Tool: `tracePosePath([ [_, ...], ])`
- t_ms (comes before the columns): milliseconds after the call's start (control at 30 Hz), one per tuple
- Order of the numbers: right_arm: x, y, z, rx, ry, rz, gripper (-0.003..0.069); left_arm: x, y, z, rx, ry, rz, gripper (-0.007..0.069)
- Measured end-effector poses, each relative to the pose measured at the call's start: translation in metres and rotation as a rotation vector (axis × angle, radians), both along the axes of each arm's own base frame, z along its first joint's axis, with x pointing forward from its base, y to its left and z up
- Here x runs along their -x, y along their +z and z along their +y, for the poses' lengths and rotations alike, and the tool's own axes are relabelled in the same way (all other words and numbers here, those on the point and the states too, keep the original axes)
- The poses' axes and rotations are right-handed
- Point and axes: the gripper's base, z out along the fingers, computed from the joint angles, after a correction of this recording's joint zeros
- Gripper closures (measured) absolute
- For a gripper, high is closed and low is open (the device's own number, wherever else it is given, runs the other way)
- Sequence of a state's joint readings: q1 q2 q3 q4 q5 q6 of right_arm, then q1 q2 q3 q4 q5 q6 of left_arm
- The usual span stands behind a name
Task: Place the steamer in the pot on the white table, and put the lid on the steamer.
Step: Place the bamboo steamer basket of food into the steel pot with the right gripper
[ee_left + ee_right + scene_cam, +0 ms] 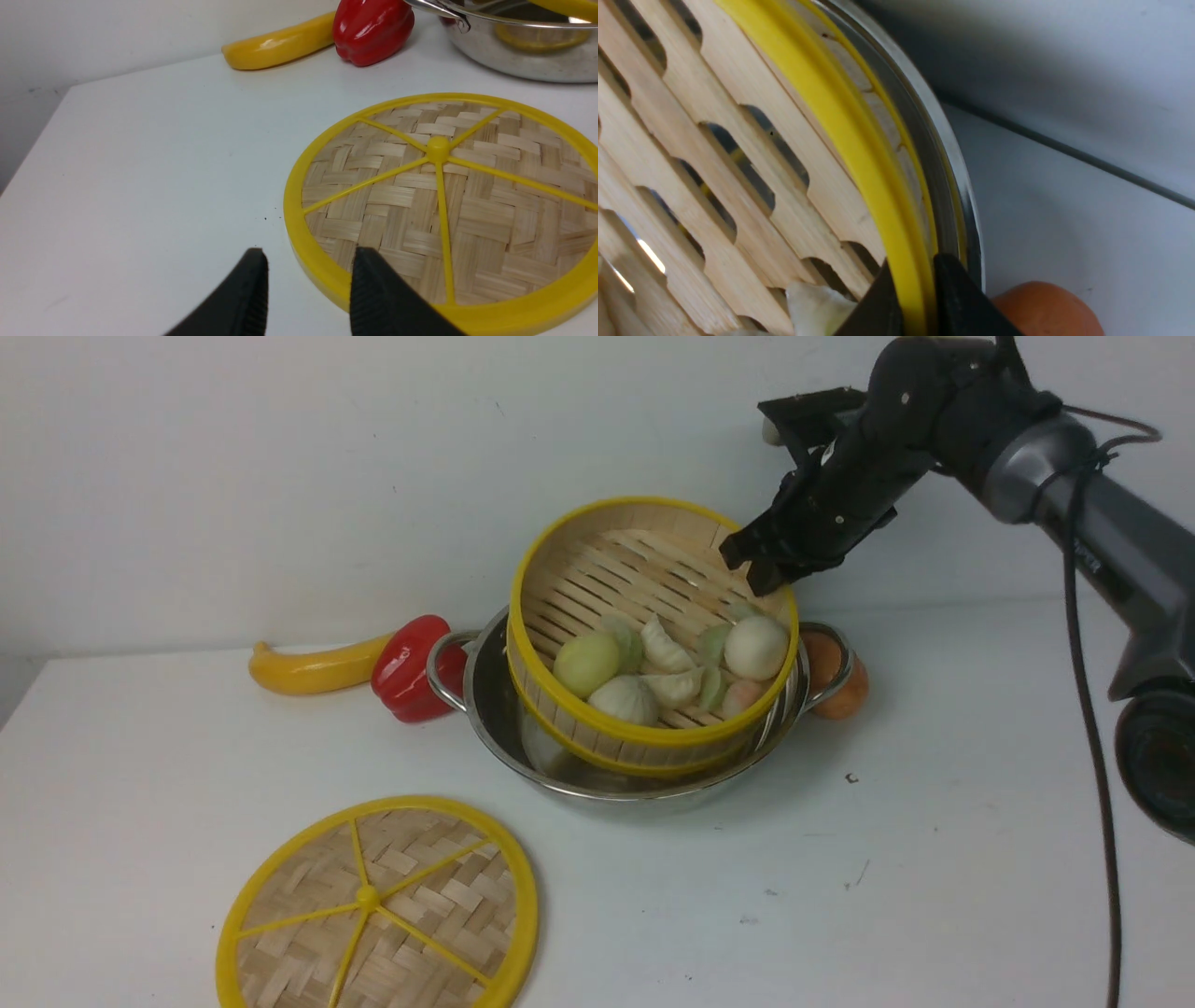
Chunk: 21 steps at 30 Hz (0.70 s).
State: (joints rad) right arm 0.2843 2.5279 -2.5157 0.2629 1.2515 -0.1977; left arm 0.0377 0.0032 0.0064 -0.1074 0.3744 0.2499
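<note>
Illumination is moderate, cool and largely diffuse; the light source lies outside all three views. In the front view, the white wall grades to grey, and the white table (pixel 934 859) carries a soft shadow beside the pot (pixel 635 795), whose metal shows bright reflections. The left wrist view is sharp at the lid (pixel 392 196), with blurred dark fingertips (pixel 254 275) in the foreground and a highlight on the red pepper (pixel 373 28). The right wrist view is dimmer, its nearest yellow rim softly focused, with small white glints between slats.
</note>
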Motion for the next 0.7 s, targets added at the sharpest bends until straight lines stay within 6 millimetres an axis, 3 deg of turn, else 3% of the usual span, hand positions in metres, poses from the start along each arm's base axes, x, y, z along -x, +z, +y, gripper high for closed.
tracePosePath([
  [367, -0.003, -0.015, 0.001, 0.002, 0.002, 0.026, 0.0590, 0.000, 0.000, 0.000, 0.000, 0.000, 0.000, 0.0384],
  [700, -0.003, -0.017, 0.001, 0.002, 0.005, 0.028, 0.0590, 0.000, 0.000, 0.000, 0.000, 0.000, 0.000, 0.0384],
])
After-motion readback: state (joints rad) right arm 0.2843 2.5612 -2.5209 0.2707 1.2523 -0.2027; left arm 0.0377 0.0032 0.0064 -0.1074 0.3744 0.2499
